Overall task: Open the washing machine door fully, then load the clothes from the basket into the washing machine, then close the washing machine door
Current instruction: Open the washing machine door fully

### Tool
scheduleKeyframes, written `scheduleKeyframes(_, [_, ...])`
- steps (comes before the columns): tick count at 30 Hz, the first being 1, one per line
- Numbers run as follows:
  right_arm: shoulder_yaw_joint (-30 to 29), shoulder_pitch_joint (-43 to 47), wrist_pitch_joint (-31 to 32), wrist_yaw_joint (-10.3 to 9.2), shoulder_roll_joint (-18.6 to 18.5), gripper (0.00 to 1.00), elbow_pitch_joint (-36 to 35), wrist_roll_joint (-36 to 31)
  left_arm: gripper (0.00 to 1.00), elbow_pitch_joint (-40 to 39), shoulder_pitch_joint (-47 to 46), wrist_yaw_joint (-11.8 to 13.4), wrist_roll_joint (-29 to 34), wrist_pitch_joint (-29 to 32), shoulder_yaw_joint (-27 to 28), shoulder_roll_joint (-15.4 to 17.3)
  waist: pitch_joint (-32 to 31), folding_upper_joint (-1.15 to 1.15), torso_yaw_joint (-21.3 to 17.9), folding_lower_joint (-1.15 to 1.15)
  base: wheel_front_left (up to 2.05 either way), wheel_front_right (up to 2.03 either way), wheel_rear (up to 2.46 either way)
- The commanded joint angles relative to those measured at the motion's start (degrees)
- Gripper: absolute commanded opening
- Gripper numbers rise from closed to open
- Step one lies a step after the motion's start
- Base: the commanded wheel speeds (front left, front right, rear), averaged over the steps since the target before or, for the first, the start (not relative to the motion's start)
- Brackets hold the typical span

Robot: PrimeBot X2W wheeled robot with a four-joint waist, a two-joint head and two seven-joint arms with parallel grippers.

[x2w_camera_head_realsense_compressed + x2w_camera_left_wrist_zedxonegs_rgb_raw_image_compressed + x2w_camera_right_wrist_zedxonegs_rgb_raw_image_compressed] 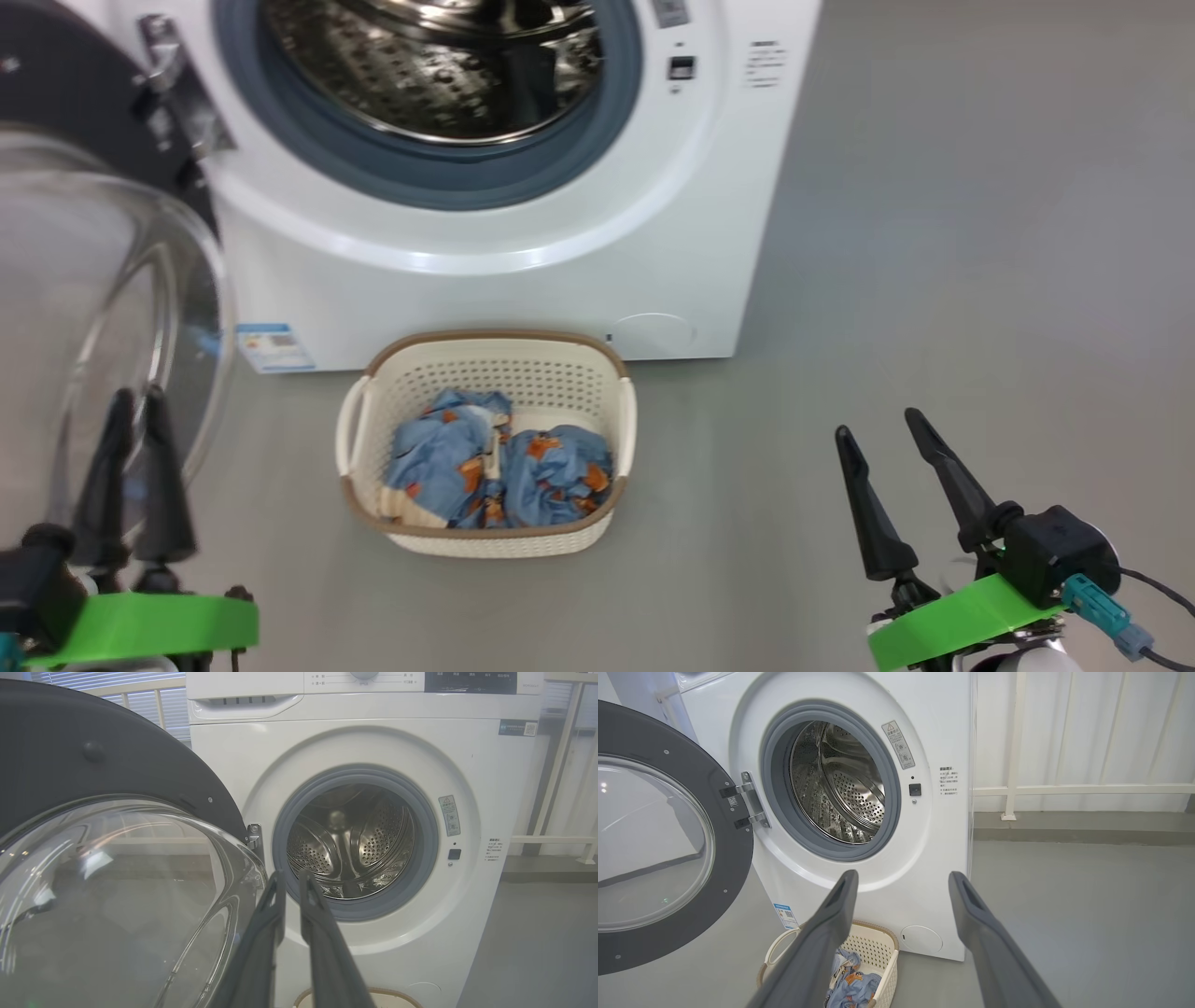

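Glass door (pixel 112 280) stands open at the washer's (pixel 560 233) nine o'clock, clothes (pixel 499 467) unloaded in the basket (pixel 490 338), left hand (pixel 138 397) barely parted, right hand (pixel 878 423) spread, both empty.

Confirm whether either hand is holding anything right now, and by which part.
Nothing is held. The left hand, fingers slightly parted, sits beside the washing machine door with nothing between them; the right hand is wide open and empty.

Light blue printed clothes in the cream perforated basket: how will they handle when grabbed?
Likely floppy: the light blue printed clothes lie crumpled in folds, so they should drape. Probably light, being thin-looking fabric. Two bundles touch in the cream perforated basket, so one pinch may drag both.
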Motion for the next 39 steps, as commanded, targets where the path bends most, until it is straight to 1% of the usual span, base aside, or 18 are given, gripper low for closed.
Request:
scheduleKeyframes(1, [1.7, 0.0, -0.7, 0.09, 0.4, 1.0, -2.0, 0.5, 1.0, -0.9, -0.2, 0.3, 0.4, -0.3, 1.9, 0.9, -0.3, 0.0, -3.3, 0.0, 0.0, 0.0, 0.0])
scheduleKeyframes(7, [1.9, 1.4, -0.7, 0.09, 0.4, 1.0, -3.3, 1.1, 1.0, 0.5, 4.4, 1.1, 0.7, 0.2, 0.5, -0.5, -1.4, 0.0, -5.3, 0.0, 0.0, 0.0, 0.0])
scheduleKeyframes(17, [0.7, 4.5, -0.7, 0.09, 0.4, 1.0, -3.5, 0.6, 1.0, 3.7, 9.5, 2.1, 0.7, -0.2, -1.0, -2.0, -5.0, 0.0, -5.2, 0.0, 0.0, 0.0, 0.0])
scheduleKeyframes(27, [-1.2, 6.2, -0.6, 0.09, 0.4, 1.0, -3.1, 0.3, 1.0, 4.0, 10.7, 2.9, 1.7, 1.2, -1.5, -1.0, -6.4, 0.0, -4.3, 0.0, 0.0, 0.0, 0.0])
scheduleKeyframes(39, [-1.6, 6.6, -0.6, 0.09, 0.4, 1.0, -2.3, 0.9, 1.0, 3.2, 11.4, 3.4, 1.8, 2.5, -2.3, -0.7, -6.3, 0.0, -3.5, 0.0, 0.0, 0.0, 0.0])
